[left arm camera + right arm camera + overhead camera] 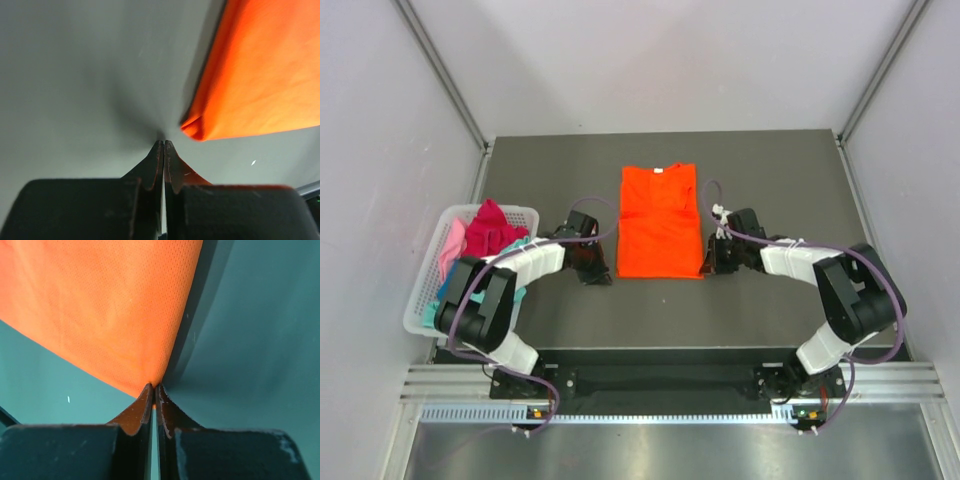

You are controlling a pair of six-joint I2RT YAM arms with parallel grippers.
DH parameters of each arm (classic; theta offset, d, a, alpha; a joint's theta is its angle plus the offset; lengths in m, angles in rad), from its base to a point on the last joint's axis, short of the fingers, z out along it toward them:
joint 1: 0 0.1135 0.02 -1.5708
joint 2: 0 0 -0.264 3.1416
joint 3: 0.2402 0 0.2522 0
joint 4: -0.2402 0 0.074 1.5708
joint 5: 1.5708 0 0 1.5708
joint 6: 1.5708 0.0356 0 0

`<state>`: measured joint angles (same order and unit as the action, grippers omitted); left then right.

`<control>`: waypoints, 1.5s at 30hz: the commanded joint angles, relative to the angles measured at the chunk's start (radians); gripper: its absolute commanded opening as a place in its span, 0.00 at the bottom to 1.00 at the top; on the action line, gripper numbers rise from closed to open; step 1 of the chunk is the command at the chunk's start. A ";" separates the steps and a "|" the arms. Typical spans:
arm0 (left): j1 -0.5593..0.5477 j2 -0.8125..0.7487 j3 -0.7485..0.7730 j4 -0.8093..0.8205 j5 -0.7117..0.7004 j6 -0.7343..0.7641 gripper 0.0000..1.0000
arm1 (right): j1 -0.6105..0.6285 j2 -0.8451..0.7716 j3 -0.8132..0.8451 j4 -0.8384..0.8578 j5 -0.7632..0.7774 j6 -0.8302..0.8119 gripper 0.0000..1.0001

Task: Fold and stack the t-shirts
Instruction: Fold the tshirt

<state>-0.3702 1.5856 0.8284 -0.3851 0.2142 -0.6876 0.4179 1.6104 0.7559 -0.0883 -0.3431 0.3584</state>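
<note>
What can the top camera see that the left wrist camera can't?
Only the top camera shows the whole orange t-shirt with its sleeves folded in, the white basket holding other shirts, and the right arm at the shirt's near right corner. Only the left wrist camera shows the left fingers shut, their tips just short of the shirt's near left corner, with nothing between them. Both show orange cloth and the table.

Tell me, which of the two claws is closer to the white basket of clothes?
Left. The left gripper is between the basket and the orange t-shirt, by the shirt's near corner; the right gripper is across the shirt, at its other near corner.
</note>
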 commanded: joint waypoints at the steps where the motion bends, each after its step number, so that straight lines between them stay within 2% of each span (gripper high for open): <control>1: -0.022 -0.073 -0.051 -0.023 -0.041 -0.036 0.00 | 0.015 -0.043 -0.052 0.013 0.030 0.001 0.00; 7: -0.045 -0.134 -0.046 -0.077 -0.064 -0.059 0.00 | 0.015 -0.090 -0.073 -0.021 0.062 -0.010 0.01; 9: -0.045 -0.145 -0.028 -0.057 -0.064 -0.058 0.12 | 0.016 -0.093 -0.067 -0.025 0.064 -0.009 0.01; 10: -0.045 -0.145 -0.023 -0.040 -0.055 -0.055 0.26 | 0.016 -0.092 -0.064 -0.025 0.062 -0.007 0.01; 12: -0.044 -0.133 -0.017 0.030 0.008 -0.043 0.31 | 0.015 -0.090 -0.055 -0.024 0.052 -0.001 0.01; 16: -0.045 -0.073 -0.015 0.122 0.066 -0.049 0.32 | 0.016 -0.090 -0.046 -0.031 0.047 0.005 0.01; 23: -0.044 -0.009 -0.018 0.206 0.082 -0.038 0.33 | 0.016 -0.109 -0.044 -0.048 0.049 0.001 0.01; 26: -0.045 0.027 -0.006 0.178 0.071 -0.035 0.19 | 0.016 -0.113 -0.040 -0.060 0.052 0.001 0.00; 27: -0.045 0.033 -0.005 0.173 0.070 -0.036 0.07 | 0.016 -0.112 -0.035 -0.067 0.052 0.005 0.00; 29: -0.045 0.036 -0.009 0.160 0.060 -0.046 0.00 | 0.015 -0.110 -0.032 -0.083 0.059 0.010 0.00; 39: -0.094 -0.088 -0.095 0.101 0.005 -0.107 0.00 | 0.033 -0.171 -0.125 -0.054 0.075 0.040 0.00; 43: -0.136 -0.113 -0.095 0.025 -0.038 -0.136 0.00 | 0.039 -0.196 -0.159 -0.053 0.082 0.048 0.00; 45: -0.147 -0.119 -0.084 -0.007 -0.059 -0.147 0.00 | 0.039 -0.222 -0.170 -0.063 0.092 0.053 0.04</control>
<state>-0.5011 1.5040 0.7410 -0.3157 0.2100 -0.8074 0.4446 1.4334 0.6071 -0.1421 -0.2848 0.4049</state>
